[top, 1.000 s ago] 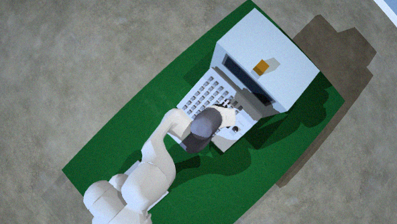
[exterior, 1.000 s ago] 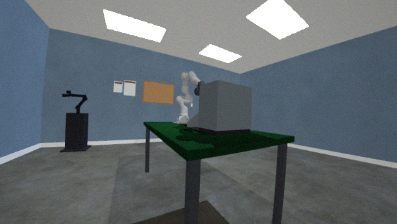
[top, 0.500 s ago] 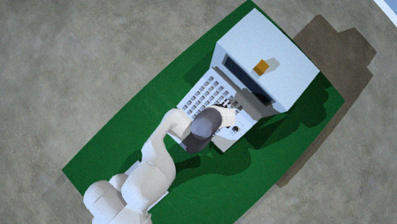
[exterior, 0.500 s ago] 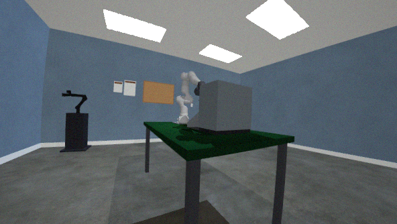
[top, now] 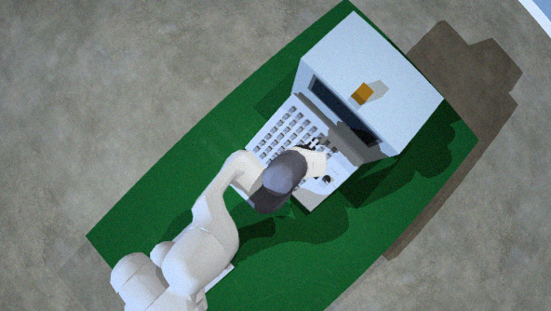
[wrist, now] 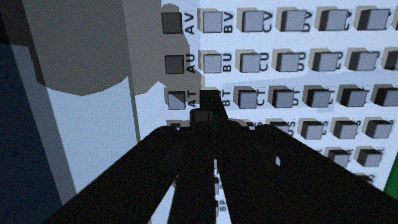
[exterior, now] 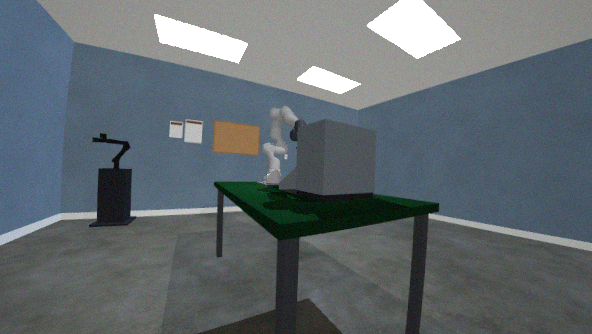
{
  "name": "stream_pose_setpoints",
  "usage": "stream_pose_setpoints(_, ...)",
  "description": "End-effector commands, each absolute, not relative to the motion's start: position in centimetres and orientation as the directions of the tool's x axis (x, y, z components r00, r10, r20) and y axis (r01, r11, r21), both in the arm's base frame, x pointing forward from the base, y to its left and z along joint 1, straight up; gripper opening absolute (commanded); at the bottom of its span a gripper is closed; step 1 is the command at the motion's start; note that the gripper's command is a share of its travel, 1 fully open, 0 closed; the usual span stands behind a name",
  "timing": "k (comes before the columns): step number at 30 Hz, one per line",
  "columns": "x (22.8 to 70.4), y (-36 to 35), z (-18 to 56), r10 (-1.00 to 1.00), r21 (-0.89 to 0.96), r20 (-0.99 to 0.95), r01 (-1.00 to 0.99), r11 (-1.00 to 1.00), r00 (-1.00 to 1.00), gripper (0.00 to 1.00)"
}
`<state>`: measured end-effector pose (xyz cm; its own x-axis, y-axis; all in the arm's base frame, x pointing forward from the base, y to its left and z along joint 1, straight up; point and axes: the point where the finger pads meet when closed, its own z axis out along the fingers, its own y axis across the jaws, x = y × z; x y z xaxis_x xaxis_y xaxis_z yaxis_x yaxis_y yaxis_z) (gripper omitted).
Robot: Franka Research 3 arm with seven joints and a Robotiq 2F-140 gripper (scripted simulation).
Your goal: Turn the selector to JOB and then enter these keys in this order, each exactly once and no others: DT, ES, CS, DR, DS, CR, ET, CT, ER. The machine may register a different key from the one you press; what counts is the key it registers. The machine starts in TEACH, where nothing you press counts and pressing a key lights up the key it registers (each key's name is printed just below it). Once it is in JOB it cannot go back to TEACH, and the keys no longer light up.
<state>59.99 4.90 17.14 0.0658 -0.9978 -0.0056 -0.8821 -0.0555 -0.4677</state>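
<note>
My gripper is pinched fully shut with nothing between its matte black fingers, which taper together into one blunt tip over the keypad. In the wrist view that tip covers the key in the BT position, just right of the AT key and left of the CT key; I cannot tell whether it is touching or only hovering. The keys are small square grey caps, raised and flat-topped, laid in even rows on a pale, smooth panel, each with its two-letter name printed beside it; AV and AU look darker, sitting in shadow. From the top, the machine is a boxy light-grey housing with a dark recessed window and a small orange block on its roof, standing on a green-topped table. My white, rounded arm reaches across the sloped keyboard.
</note>
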Motion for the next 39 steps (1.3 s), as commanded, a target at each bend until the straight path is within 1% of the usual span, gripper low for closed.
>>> stream_pose_setpoints(1,59.5,4.9,17.2,-0.997,-0.459,-0.004,-0.886,-0.065,0.075,0.1)
stream_pose_setpoints(23,58.7,4.8,18.7,-0.997,-0.459,-0.004,-0.886,-0.065,0.075,0.1)
stream_pose_setpoints(32,55.9,7.6,17.3,-0.997,-0.459,-0.004,-0.886,-0.065,0.075,0.1)
stream_pose_setpoints(39,55.5,8.0,17.1,-0.997,-0.459,-0.004,-0.886,-0.065,0.075,0.1)
